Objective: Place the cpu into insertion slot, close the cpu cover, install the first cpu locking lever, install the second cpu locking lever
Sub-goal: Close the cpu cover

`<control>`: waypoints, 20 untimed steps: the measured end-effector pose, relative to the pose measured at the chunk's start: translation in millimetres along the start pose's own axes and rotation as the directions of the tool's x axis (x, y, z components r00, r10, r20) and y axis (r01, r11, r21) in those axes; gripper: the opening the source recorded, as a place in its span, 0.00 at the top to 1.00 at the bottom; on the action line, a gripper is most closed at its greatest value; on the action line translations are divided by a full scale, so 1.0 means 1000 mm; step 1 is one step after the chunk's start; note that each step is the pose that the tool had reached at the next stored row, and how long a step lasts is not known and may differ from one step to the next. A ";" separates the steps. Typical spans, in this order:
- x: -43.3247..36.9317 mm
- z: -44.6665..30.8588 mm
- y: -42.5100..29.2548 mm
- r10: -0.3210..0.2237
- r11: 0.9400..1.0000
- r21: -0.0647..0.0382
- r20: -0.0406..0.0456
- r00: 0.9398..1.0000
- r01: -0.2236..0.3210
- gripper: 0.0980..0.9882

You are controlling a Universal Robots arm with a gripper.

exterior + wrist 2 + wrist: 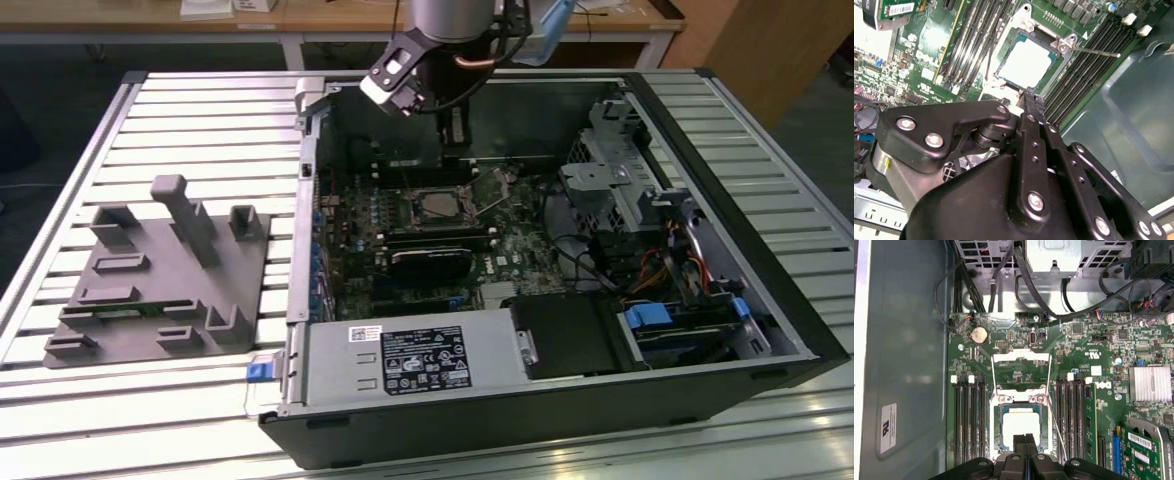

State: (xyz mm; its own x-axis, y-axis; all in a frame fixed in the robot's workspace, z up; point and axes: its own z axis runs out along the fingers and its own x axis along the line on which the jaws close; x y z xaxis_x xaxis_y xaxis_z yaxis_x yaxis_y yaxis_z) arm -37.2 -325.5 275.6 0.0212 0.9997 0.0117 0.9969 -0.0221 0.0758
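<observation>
The cpu lies flat in the insertion slot on the green motherboard, its silver top bright in both wrist views. In the exterior view the slot sits mid-board. The cpu cover, a thin silver frame, is swung open beyond the slot, toward the cables. Two thin wire locking levers stand unlatched beside the slot; one shows as a rod. My gripper hovers just above the cpu's near edge, its black fingers pressed together and holding nothing. It hangs over the board.
Memory slots flank the socket on both sides. A green expansion card and a finned heatsink lie to one side. Black cables run from the drive cage. A grey fixture stands outside the case on the exterior view's left.
</observation>
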 end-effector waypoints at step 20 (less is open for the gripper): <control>0.0007 0.0026 0.0342 0.000 1.000 0.000 0.000 1.000 0.000 0.99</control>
State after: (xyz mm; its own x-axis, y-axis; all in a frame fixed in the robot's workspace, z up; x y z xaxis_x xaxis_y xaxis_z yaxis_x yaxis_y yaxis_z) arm -2.9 -325.5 275.6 0.0213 0.9997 0.0118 0.9969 -0.0221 0.0759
